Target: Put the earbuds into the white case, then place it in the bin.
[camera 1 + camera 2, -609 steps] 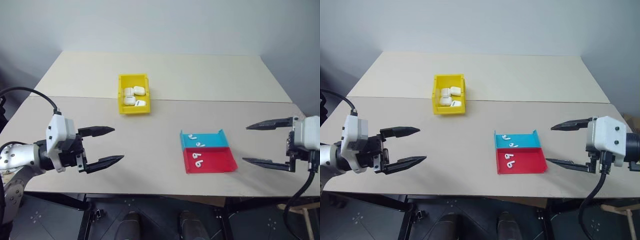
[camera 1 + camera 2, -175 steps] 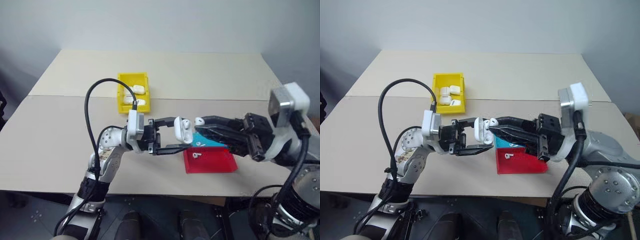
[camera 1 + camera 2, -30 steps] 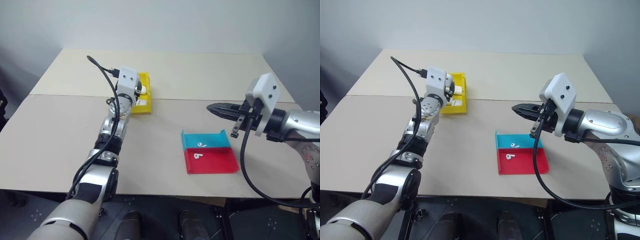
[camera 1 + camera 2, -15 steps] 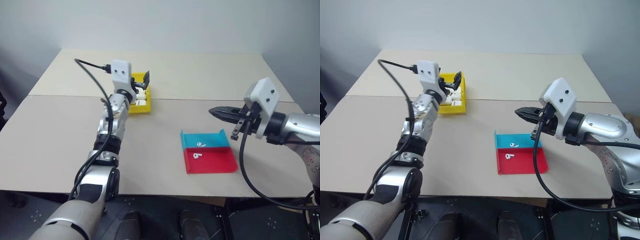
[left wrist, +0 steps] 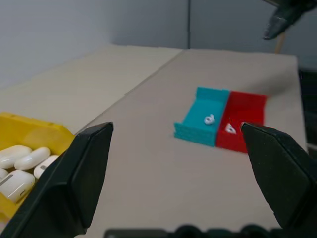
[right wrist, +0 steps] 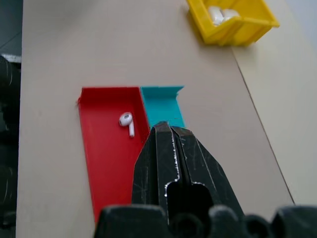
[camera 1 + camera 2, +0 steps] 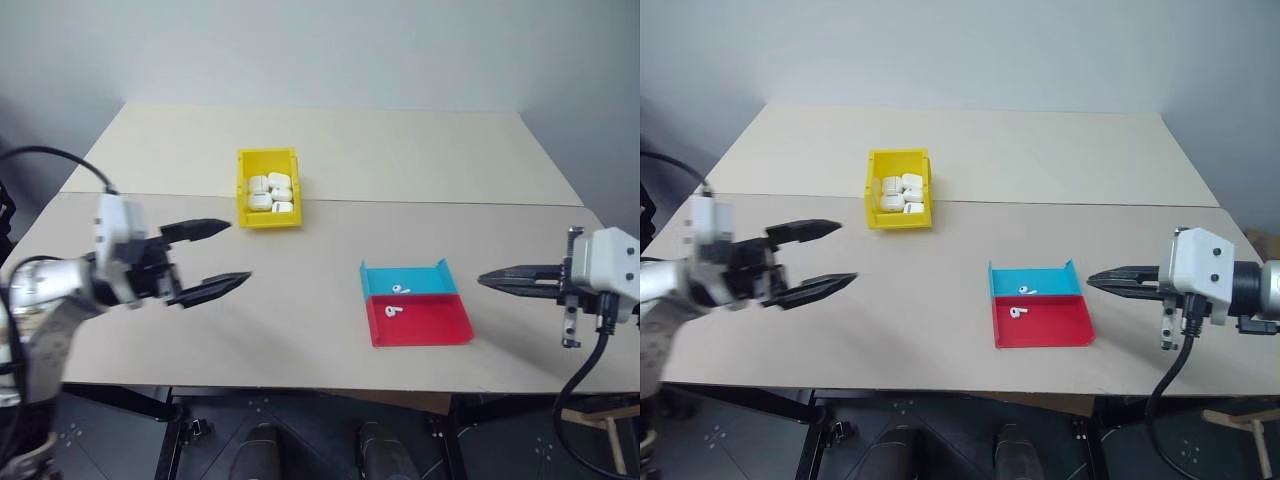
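Ahead of the spread, empty left tool (image 7: 215,255), the bin (image 7: 267,187) is holding several white cases (image 7: 270,192). Beside the pressed-together right tool (image 7: 485,278), two earbuds (image 7: 397,300) are lying in the tray (image 7: 425,325) on the bench (image 7: 300,300).

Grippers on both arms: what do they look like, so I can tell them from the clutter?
Each gripper, left and right, has two long black tapered fingers on a white boxy housing. A black cable loops from each housing. The left forearm is silver metal; the right one is grey with a black band.
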You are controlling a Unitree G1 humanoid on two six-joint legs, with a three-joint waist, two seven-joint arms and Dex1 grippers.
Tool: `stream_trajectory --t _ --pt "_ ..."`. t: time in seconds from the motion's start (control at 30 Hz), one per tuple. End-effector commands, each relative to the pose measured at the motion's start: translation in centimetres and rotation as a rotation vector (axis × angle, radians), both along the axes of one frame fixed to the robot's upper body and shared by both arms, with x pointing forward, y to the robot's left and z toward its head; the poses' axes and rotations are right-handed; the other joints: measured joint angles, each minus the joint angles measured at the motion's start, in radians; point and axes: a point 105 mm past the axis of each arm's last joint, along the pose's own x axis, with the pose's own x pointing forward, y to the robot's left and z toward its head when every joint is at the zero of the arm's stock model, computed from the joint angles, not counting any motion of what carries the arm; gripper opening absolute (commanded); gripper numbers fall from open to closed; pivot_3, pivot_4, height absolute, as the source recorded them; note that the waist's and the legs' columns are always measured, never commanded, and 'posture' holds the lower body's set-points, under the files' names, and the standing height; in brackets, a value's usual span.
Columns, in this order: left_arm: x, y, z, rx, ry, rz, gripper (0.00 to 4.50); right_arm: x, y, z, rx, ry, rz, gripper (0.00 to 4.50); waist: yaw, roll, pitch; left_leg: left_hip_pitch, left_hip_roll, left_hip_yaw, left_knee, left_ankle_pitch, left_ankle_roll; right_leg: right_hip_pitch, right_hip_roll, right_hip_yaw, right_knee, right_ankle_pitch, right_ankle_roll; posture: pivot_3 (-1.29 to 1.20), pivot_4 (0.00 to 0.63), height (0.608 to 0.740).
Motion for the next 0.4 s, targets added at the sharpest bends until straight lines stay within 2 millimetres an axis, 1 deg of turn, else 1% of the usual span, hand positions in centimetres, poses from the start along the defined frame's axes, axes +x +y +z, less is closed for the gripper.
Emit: stream_trajectory --t 0.03,0.2,0.3,0.4 --pt "-1.6 0.7 1.1 0.038 -0.013 -0.018 4.47 -0.4 -1.2 1.2 -0.053 -0.054 0.000 0.00 0.003 0.000 0.000 0.000 0.000 0.000 0.000 0.000 0.000 -0.001 0.000 0.000 0.000 0.000 0.000 0.00 0.150 0.740" --pt "-2.3 1.6 1.0 0.060 0.003 0.026 4.47 -0.6 -2.2 0.7 -0.071 -0.026 -0.011 0.00 0.003 0.000 0.000 -0.001 0.000 0.000 -0.001 0.000 0.000 -0.002 0.000 0.000 0.000 0.000 0.000 0.00 0.150 0.740" --pt "-2.5 1.8 1.3 0.024 0.007 0.040 4.47 -0.1 -2.1 0.8 -0.053 -0.034 -0.017 0.00 0.003 0.000 0.000 -0.001 0.000 0.000 -0.001 0.000 0.000 -0.002 0.000 0.000 0.000 0.000 0.000 0.00 0.150 0.740" --pt "-2.6 1.8 0.9 0.030 0.015 0.041 4.47 0.4 -1.6 0.9 -0.048 -0.035 -0.009 0.00 0.002 0.000 0.000 -0.001 0.000 0.000 -0.001 0.000 0.000 -0.002 0.000 0.000 0.001 0.000 -0.001 0.00 0.150 0.740"
